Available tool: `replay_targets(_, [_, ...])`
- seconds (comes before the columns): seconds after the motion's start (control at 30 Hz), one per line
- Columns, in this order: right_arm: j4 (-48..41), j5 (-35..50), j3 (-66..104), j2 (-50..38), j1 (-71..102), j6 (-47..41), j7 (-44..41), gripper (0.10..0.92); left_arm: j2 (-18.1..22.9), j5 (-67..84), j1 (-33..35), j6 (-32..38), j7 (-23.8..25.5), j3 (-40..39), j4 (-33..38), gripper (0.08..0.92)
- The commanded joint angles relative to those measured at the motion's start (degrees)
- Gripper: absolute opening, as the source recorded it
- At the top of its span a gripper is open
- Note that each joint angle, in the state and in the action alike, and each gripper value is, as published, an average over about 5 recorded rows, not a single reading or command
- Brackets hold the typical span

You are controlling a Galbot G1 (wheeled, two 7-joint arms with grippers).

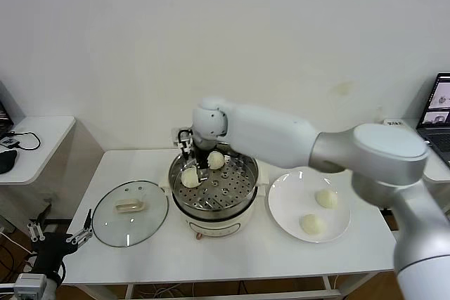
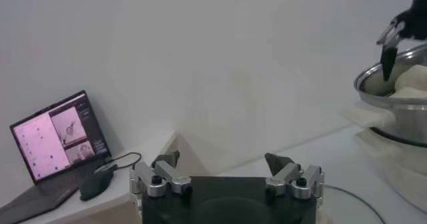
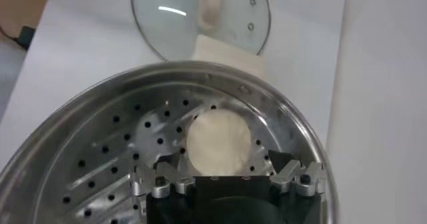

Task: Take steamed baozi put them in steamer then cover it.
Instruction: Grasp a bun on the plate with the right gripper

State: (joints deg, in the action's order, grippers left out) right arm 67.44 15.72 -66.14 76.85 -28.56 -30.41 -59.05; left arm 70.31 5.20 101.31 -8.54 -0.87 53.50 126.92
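The steamer (image 1: 242,198) stands mid-table with two steamed baozi on its perforated tray, one at the left (image 1: 190,177) and one at the back (image 1: 216,159). My right gripper (image 1: 193,161) hangs open just above the left bun. In the right wrist view its gripper (image 3: 220,162) straddles that baozi (image 3: 219,142), and the fingers do not touch it. Two more baozi (image 1: 325,198) (image 1: 311,224) lie on the white plate (image 1: 281,201). The glass cover (image 1: 131,212) lies flat to the left of the steamer. My left gripper (image 1: 60,233) is open and parked high at the table's left.
A laptop (image 1: 439,114) stands at the far right. A side table (image 1: 35,138) with cables and a mouse is at the left. In the left wrist view a laptop (image 2: 57,135) and the steamer's rim (image 2: 400,99) show beyond the open left gripper (image 2: 222,160).
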Motion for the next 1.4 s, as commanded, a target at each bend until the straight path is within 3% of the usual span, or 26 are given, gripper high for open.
replay_targets(0.03, [10.1,0.5,-1.5,-12.3,-8.0,4.3,-4.7,0.823,0.0,-0.1,0.0,-0.1,0.0,-0.2,0.2,0.823])
replay_targets(0.37, [22.4,-5.1,-3.0,-33.6,-9.1,9.2,-8.7,0.823,0.0,-0.6,0.3,-0.2,0.1,-1.4,1.5,0.823])
replay_targets(0.73, [26.1,-15.9,4.4,-49.4,6.4,13.6,-10.0,0.823,0.7,-1.5,1.1,-0.2,0.1,-2.0,1.7,0.823])
replay_targets(1.03, [25.3,-23.4,18.6,-51.9,28.4,14.7,-9.3,0.823,1.0,-2.6,1.4,-0.2,0.1,-2.7,1.3,0.823])
replay_targets(1.4, [19.9,-27.3,23.9,-46.4,37.1,15.2,-7.8,0.823,1.3,-3.0,1.8,-0.2,0.1,-2.7,0.9,0.823])
